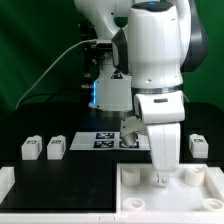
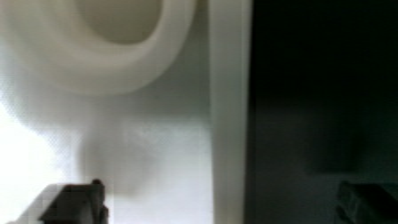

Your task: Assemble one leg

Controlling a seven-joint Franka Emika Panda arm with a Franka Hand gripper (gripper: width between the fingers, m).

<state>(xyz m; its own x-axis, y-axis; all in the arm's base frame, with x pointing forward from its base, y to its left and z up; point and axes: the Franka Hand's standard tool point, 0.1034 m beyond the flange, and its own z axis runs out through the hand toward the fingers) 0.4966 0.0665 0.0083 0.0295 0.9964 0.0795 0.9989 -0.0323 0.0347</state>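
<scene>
The large white panel [image 1: 190, 188] lies flat at the exterior view's lower right, with round sockets at its corners. My gripper [image 1: 160, 176] is low over the panel's back part. In the wrist view the panel [image 2: 143, 130] fills one side with a round socket [image 2: 121, 28]. Its straight edge [image 2: 228, 120] runs between my two dark fingertips [image 2: 71, 205], which stand wide apart with nothing held. Three small white legs with tags stand at the back: two at the exterior view's left [image 1: 31, 148] [image 1: 57, 147] and one at its right [image 1: 197, 145]. A fourth is hidden.
The marker board [image 1: 103, 140] lies behind the arm at the table's middle. A white rim [image 1: 6, 182] borders the black table at the exterior view's left and front. A cable hangs behind the arm at the left.
</scene>
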